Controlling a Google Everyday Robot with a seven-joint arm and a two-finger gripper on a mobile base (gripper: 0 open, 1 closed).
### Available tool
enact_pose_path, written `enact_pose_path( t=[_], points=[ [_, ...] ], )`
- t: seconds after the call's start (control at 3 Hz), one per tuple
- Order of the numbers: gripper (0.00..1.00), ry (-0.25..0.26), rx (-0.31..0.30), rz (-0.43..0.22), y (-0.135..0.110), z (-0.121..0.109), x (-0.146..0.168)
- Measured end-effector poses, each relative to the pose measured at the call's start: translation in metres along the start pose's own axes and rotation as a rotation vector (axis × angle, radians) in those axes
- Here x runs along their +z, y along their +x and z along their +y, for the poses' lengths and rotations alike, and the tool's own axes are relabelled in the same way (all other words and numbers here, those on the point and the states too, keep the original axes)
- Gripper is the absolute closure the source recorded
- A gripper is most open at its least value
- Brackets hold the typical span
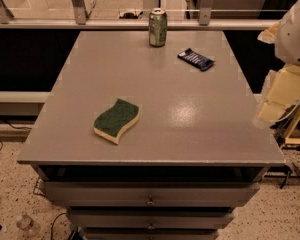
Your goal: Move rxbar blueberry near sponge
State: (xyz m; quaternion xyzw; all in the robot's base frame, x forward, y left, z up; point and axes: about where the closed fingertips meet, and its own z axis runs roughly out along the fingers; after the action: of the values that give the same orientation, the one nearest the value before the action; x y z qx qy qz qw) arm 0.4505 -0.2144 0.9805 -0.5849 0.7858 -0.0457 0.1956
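Camera view: rxbar blueberry [195, 59] lies far right on table [190, 124], well apart from sponge [116, 120] — probably light, slick (pinch across its narrow width). Gripper [282, 96] hangs beside the right edge — state: open.

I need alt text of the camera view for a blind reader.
On a grey table, the rxbar blueberry lies far right, apart from the sponge at front left; a green soda can stands at the far edge. The gripper hangs off the table's right side.
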Motion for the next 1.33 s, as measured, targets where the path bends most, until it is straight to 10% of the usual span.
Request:
enact_pose_path(
  t=[1.33],
  points=[
    [0.00, 0.243, 0.231, -0.409, 0.006, -0.090, 0.070]
  ],
)
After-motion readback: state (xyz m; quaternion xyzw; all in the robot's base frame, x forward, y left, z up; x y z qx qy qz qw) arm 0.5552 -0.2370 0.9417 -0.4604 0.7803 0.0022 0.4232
